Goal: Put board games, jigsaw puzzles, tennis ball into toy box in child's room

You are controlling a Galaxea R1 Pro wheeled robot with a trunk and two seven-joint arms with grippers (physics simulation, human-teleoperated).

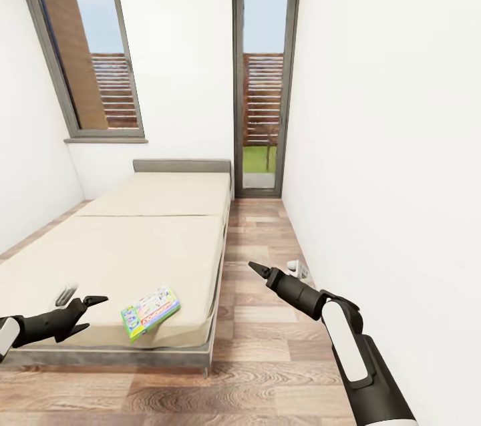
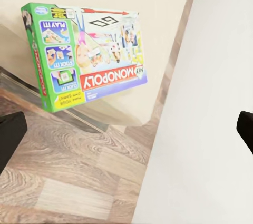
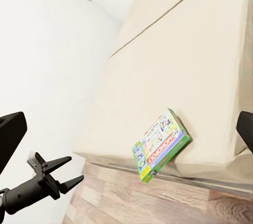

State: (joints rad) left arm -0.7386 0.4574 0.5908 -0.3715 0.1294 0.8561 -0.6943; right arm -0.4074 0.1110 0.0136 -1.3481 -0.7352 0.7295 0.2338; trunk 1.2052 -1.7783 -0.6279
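One board game (image 1: 150,312), a flat green-white-red box lettered "MONOPOLY", lies flat on the beige bed (image 1: 153,239) near its front right corner. The same board game (image 2: 84,55) (image 3: 161,145) faces both wrist cameras. My left gripper (image 1: 90,314) (image 3: 75,169) hovers open just left of the box, over the mattress's front edge, holding nothing. My right gripper (image 1: 257,269) hangs open and empty over the wood floor to the right of the bed. The table, toy box, jigsaw puzzles and tennis ball are out of view.
The bed has a short grey headboard (image 1: 182,165) against the far wall. A window (image 1: 87,45) and a tall glass door (image 1: 264,72) are behind it. A white wall (image 1: 387,179) runs close on the right, leaving a narrow floor strip (image 1: 267,319). A small white camera (image 1: 297,269) sits on my right gripper.
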